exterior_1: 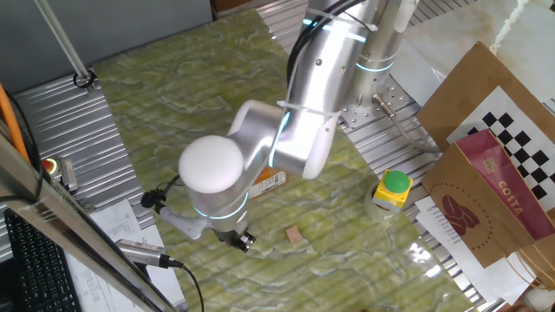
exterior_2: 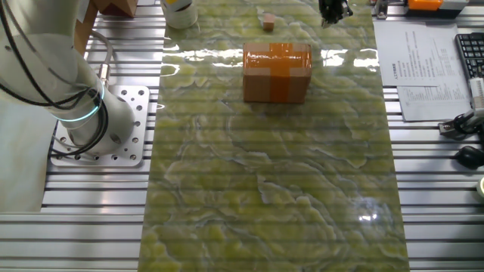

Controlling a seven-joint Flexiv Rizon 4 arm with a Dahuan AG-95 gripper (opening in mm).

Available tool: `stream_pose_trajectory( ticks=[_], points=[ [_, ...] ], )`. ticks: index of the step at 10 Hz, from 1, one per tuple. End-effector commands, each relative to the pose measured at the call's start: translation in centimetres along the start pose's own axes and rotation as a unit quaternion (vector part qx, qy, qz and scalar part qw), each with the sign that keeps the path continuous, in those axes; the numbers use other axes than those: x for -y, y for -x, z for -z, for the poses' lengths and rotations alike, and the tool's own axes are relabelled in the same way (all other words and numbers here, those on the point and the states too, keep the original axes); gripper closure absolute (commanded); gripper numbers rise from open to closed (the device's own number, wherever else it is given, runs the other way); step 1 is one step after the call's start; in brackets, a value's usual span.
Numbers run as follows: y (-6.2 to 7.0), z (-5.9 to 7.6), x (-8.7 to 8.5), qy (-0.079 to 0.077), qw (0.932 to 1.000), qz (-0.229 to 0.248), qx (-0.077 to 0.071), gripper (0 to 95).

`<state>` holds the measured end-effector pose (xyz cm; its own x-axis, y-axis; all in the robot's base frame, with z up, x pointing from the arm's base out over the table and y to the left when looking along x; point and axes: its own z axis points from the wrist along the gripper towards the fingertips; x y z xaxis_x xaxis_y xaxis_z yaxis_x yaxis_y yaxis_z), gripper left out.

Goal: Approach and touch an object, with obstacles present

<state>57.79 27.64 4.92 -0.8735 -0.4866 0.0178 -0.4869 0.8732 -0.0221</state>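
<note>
A small wooden block (exterior_1: 295,234) lies on the green marbled mat (exterior_1: 173,95) about midway between its side edges; it also shows in the other fixed view (exterior_2: 268,22). A brown box with orange tape (exterior_2: 277,72) stands mid-mat, mostly hidden under the arm in one fixed view (exterior_1: 270,179). My gripper (exterior_1: 242,240) points down just above the mat, a short way beside the block and apart from it. It shows at the top edge of the other view (exterior_2: 333,10). Its fingers are dark and small, and I cannot tell whether they are open.
A yellow box with a green button (exterior_1: 393,189) stands at the mat's edge. Paper bags (exterior_1: 490,199) lie beyond it. Papers (exterior_2: 422,68) and a keyboard (exterior_2: 470,53) lie on the gripper's side. The robot base (exterior_2: 98,125) is bolted beside the mat.
</note>
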Motion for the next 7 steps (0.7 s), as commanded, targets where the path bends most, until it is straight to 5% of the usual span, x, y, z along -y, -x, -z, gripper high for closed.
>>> stream_pose_trajectory(
  ticks=[1,2,5,7],
  points=[
    [-2.2,-0.2,-1.4,0.039,0.9918,0.120,0.016,95.0],
    [-2.9,0.1,-2.0,0.030,0.9860,0.164,0.009,95.0],
    [-5.5,0.1,-3.6,0.030,0.9805,0.194,0.010,95.0],
    [-7.1,-0.2,-4.4,0.024,0.9661,0.257,0.004,95.0]
  ],
)
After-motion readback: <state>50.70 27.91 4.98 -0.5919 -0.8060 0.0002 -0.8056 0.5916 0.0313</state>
